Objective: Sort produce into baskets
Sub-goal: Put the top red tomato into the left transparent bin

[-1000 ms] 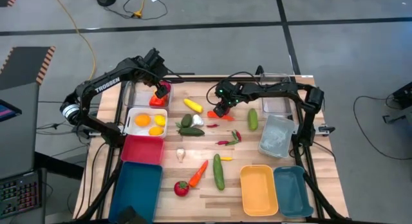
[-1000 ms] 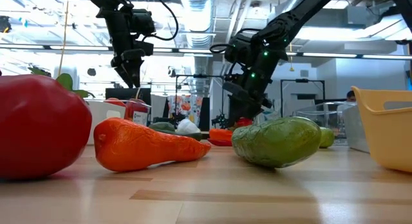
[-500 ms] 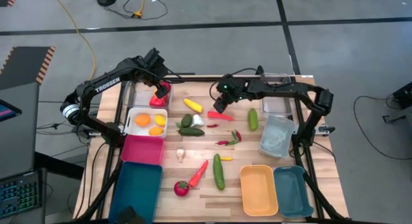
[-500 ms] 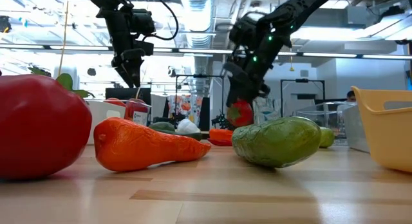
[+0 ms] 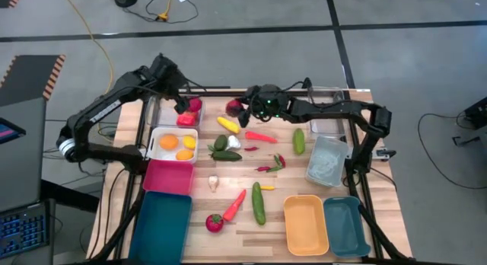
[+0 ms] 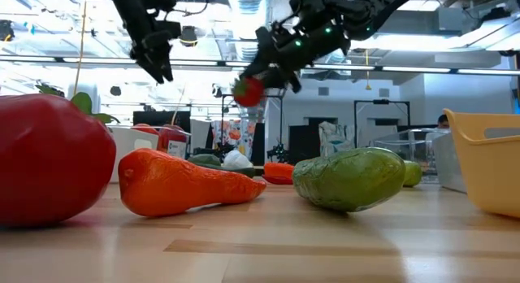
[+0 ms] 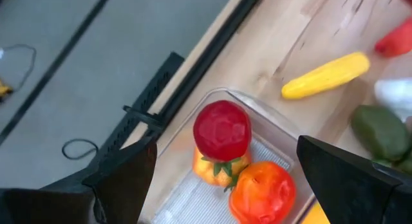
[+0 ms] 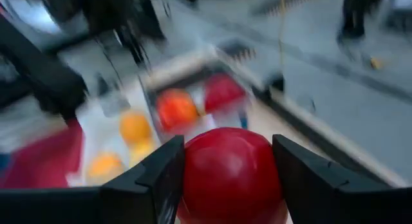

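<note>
Presently, a red tomato (image 8: 230, 174) is held aloft in the right gripper (image 5: 237, 109) near the table's (image 5: 289, 174) far edge; the left gripper (image 5: 180, 106) is spread wide, empty, above a clear basket (image 7: 283, 130).

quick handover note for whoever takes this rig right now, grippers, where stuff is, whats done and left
Right gripper: shut on a red tomato, in the air near the clear tray.
Left gripper: open, empty, above that tray.
Done: three red and orange pieces in the clear tray; three orange and yellow ones in the white tray.
Left: carrot, cucumbers, garlic, chillies and others lie loose on the table.
</note>
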Controlling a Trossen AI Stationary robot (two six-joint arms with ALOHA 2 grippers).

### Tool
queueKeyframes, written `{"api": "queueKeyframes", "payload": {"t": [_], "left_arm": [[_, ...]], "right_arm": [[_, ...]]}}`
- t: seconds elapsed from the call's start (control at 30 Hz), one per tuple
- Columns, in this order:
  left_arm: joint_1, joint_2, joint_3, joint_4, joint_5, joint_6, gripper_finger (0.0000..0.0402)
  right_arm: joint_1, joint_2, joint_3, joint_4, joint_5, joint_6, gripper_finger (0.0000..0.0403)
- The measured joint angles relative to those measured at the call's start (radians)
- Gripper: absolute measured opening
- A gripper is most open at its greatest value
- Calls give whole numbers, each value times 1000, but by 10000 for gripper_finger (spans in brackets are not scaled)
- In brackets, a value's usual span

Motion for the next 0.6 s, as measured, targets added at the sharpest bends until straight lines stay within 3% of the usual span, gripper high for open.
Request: {"api": "queueKeyframes", "payload": {"t": [0.13, 0.27, 0.6], "left_arm": [[0, -66, 0, 1, 0, -19, 363], [0, -116, 0, 1, 0, -19, 363], [0, -173, 0, -4, 0, -29, 363]], "right_arm": [[17, 56, 35, 136, -4, 0, 240], [33, 154, 134, 162, -18, 0, 240], [43, 463, 503, 166, -20, -2, 240]]}}
